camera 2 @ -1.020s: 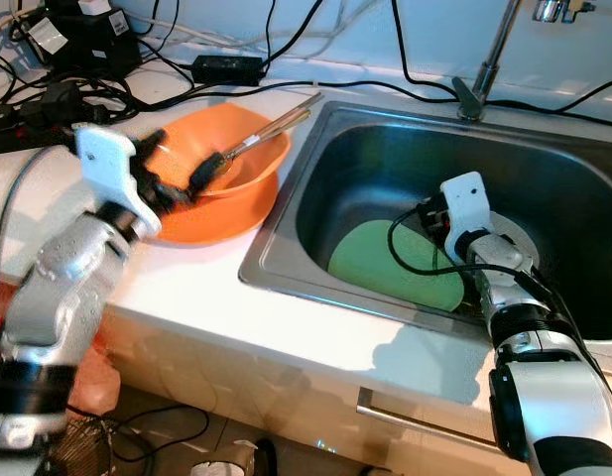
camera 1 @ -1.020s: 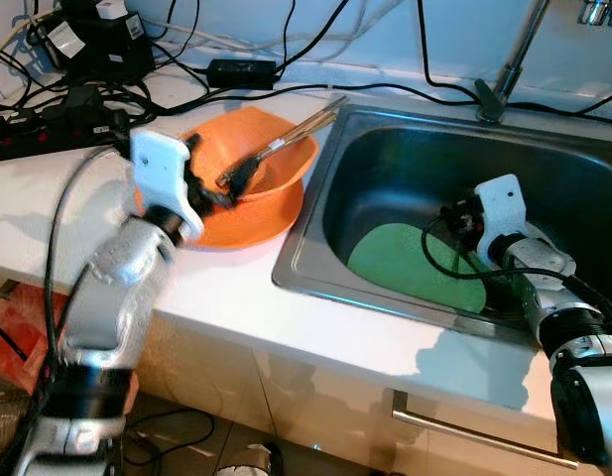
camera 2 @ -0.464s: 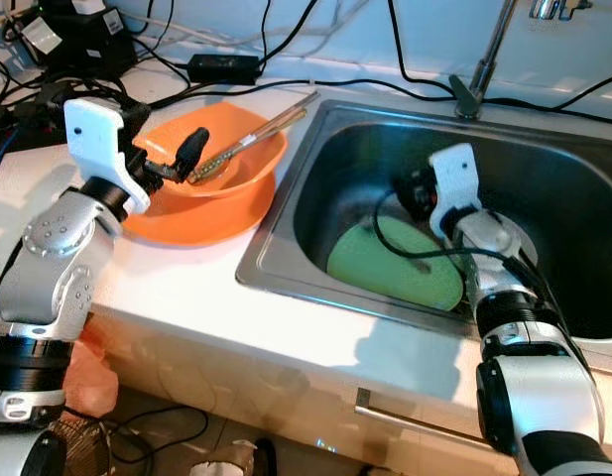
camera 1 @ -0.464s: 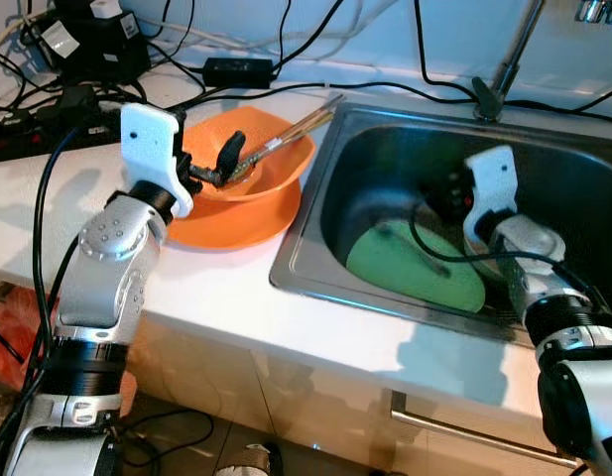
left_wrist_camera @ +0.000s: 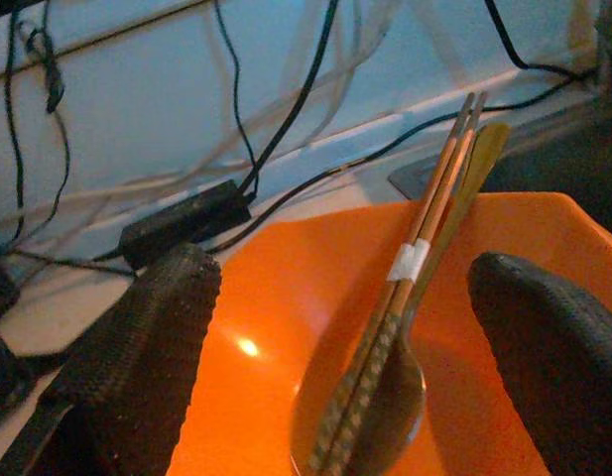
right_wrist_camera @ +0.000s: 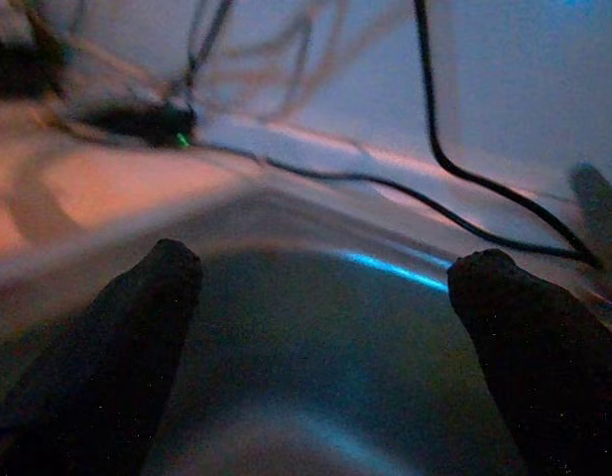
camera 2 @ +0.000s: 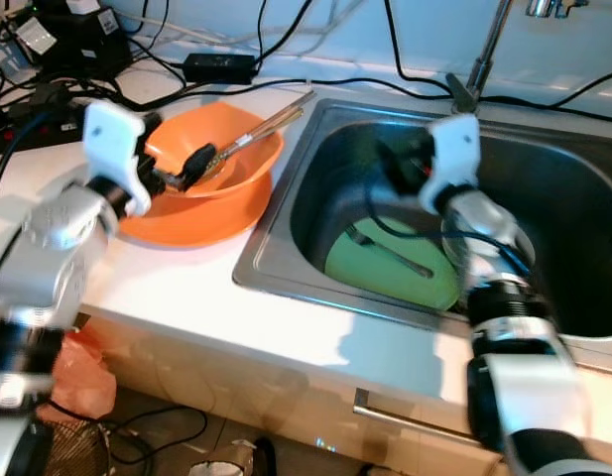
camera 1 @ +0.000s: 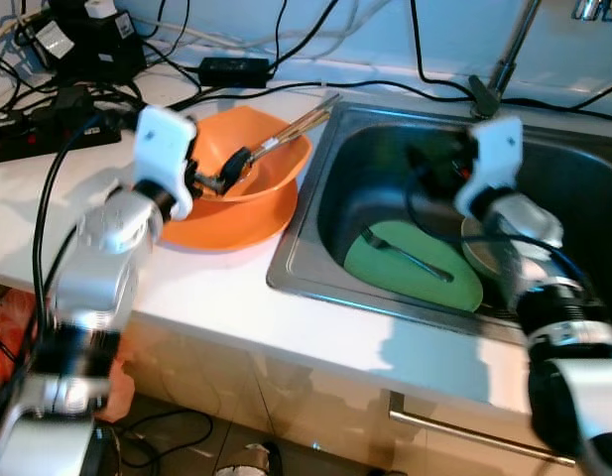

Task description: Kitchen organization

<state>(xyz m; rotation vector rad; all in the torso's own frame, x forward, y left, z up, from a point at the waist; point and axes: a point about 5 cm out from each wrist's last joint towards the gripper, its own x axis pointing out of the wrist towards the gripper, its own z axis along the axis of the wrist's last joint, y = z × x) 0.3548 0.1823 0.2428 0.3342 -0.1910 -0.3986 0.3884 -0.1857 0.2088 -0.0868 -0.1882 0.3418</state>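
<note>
An orange bowl (camera 1: 248,203) sits on the white counter to the left of the sink. Wooden chopsticks (left_wrist_camera: 425,233) and a spoon (left_wrist_camera: 390,397) rest in it, their handles leaning out over the rim. My left gripper (camera 1: 221,177) is open inside the bowl, with its fingers (left_wrist_camera: 147,347) on either side of the utensils and not touching them. In the steel sink (camera 1: 286,268) a green plate (camera 1: 385,273) lies flat with a fork (camera 1: 410,258) on it. My right gripper (camera 1: 432,167) hangs open above the plate, holding nothing, near the sink's back wall.
A small round dish (camera 1: 482,250) sits beside the green plate. The faucet (camera 1: 499,69) rises behind the sink. Power strips and tangled cables (camera 1: 48,109) crowd the back left of the counter. A drawer handle (camera 1: 454,426) runs below the counter's front edge.
My right gripper has lifted off the green plate toward the sink's back wall, and the fork now lies uncovered on the plate. My left gripper has stayed at about the same place in the bowl.
</note>
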